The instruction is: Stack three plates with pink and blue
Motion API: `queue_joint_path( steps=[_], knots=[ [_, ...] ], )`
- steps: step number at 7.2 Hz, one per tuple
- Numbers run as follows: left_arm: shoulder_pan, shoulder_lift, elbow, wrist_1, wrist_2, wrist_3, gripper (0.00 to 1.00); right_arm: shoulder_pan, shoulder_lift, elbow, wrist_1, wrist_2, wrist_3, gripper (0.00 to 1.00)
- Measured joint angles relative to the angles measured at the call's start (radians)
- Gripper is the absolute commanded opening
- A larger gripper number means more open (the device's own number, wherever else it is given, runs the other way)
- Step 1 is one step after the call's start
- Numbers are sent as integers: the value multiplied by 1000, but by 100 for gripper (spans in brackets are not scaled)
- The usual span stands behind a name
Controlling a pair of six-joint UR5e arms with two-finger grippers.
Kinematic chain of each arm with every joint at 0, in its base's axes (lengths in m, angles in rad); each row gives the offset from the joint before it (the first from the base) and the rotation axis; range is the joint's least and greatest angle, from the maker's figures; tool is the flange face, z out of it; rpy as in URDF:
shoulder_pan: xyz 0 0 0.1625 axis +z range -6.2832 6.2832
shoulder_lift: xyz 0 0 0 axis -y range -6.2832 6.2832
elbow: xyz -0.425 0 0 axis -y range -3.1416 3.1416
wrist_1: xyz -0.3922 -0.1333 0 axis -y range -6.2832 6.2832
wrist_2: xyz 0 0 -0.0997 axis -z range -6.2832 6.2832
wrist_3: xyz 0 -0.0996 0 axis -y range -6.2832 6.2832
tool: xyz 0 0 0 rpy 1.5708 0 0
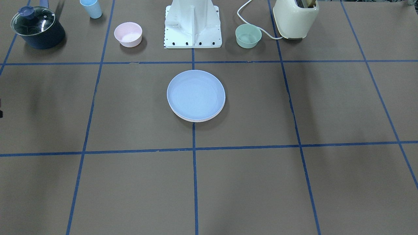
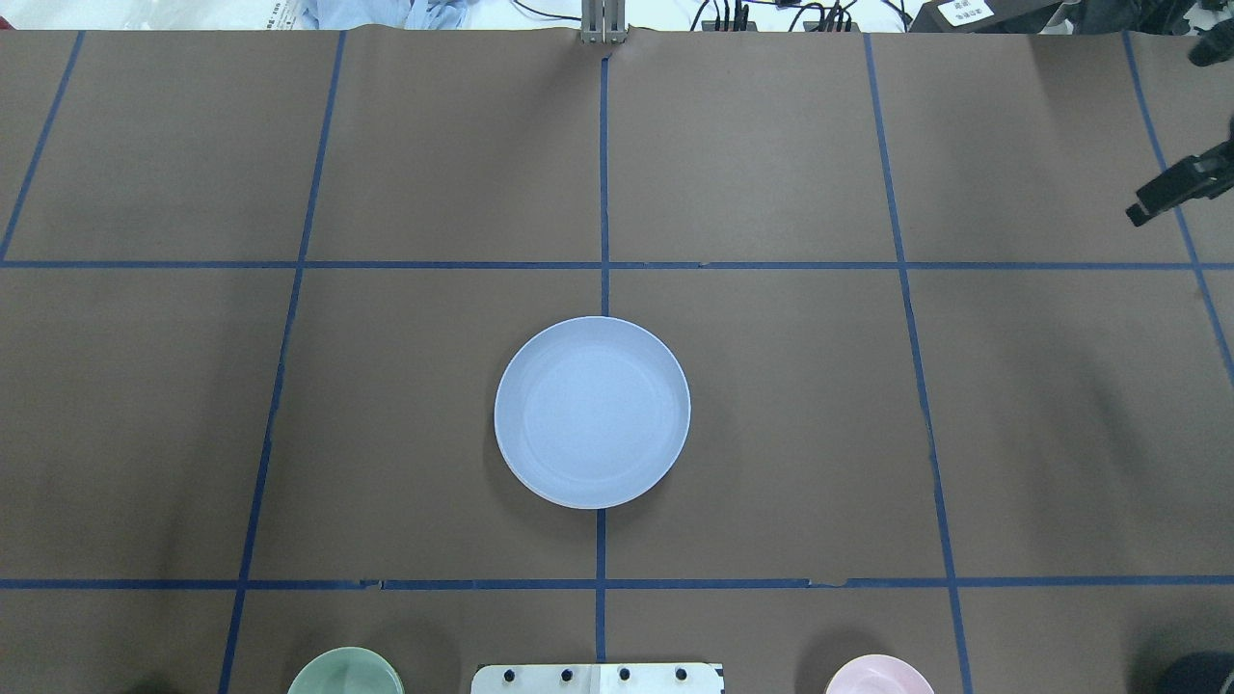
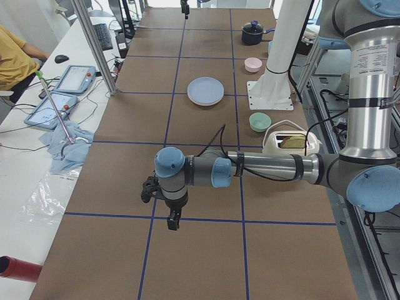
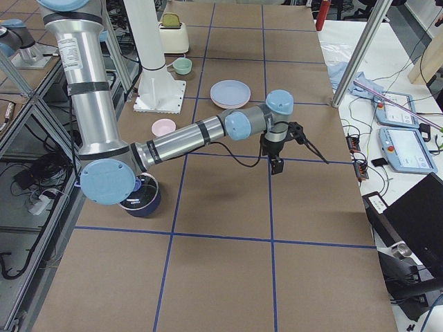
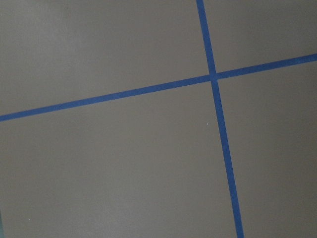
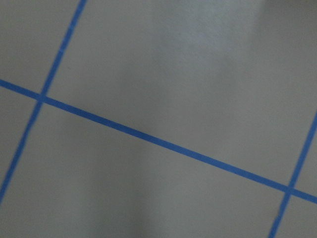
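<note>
The blue plate (image 1: 196, 94) lies on top of a stack at the table's centre, on a blue tape line; it also shows in the overhead view (image 2: 592, 412). Pale rims of plates under it (image 1: 196, 120) peek out at its near edge, and the exterior right view shows a pinkish rim (image 4: 220, 104). My left gripper (image 3: 172, 220) hangs over bare table far to the plates' left. My right gripper (image 4: 275, 166) hangs over bare table to their right. I cannot tell whether either is open or shut. Both wrist views show only table and tape.
Along the robot's side stand a small pink bowl (image 1: 128, 34), a mint-green bowl (image 1: 248, 36), a cream toaster (image 1: 295, 18), a dark pot with a glass lid (image 1: 37, 27) and a light-blue cup (image 1: 91, 8). The white robot base (image 1: 192, 24) is between the bowls.
</note>
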Motion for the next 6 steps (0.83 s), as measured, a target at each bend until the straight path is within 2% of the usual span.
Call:
queue_joint_path(
  steps=[2,3,6],
  knots=[
    [0,-3,-3,5,-75,-6,100,119,-120,-54,1,7,-227,100],
    [1,-8,-2,3,-87,-7,100,156,-175,-63,7,0,-278,100],
    [1,-9,-4,-1,-96,-6,100,226,-249,-63,14,-7,-298,100]
  ],
)
